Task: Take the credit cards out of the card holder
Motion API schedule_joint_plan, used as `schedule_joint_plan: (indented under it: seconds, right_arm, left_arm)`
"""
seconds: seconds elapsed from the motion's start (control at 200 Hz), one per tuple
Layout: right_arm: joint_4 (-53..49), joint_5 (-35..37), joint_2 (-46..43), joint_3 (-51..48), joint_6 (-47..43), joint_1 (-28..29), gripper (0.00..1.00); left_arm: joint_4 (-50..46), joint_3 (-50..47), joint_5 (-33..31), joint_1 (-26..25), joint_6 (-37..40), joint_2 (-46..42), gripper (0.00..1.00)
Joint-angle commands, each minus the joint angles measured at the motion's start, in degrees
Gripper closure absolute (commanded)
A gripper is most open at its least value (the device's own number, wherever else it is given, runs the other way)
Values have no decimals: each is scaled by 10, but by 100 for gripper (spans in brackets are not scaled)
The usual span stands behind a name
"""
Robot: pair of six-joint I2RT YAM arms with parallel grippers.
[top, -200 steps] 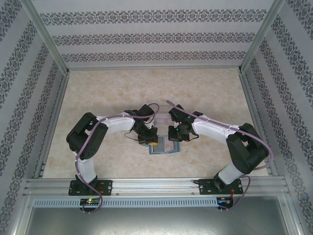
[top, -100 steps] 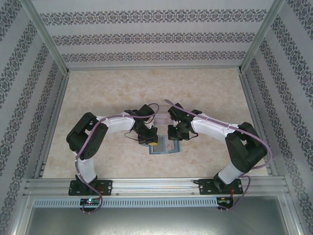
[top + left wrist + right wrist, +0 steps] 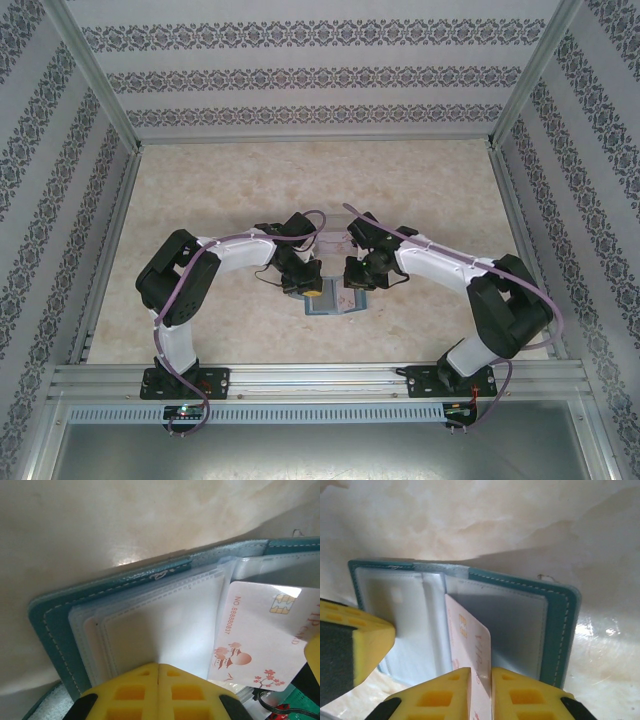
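Observation:
The teal card holder lies open on the table between both arms. My left gripper is shut, its tips pressed down on the clear sleeves of the holder's left half. A pinkish-white credit card with a gold chip stands out of the right half. In the right wrist view this card stands on edge, tilted, between the fingers of my right gripper. The jaws are parted a little wider than the card is thick. The holder's teal cover lies flat behind it.
The marbled beige table is walled by patterned panels on three sides, with a metal rail at the near edge. The left gripper's yellow finger rests on the holder's left half, close beside the card.
My right gripper's jaws have parted slightly around the card, and the right arm has shifted a little. The left gripper stays shut in the same place.

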Motion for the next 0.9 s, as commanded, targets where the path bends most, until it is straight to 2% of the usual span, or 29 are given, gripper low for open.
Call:
schedule_joint_plan:
  seconds: [0.0,0.52,0.899]
  right_arm:
    - [4,-20,-15,-12,15,-3,82]
    - [9,-31,-35,-31,27,-2,84]
    - [-13,-3,-52,-12,18,-3,95]
  left_arm:
    - [-29,11,-12,-8,16,-3,97]
    - [-40,21,-26,-7,17,-24,97]
    - [-37,3,-53,1,15,-54,97]
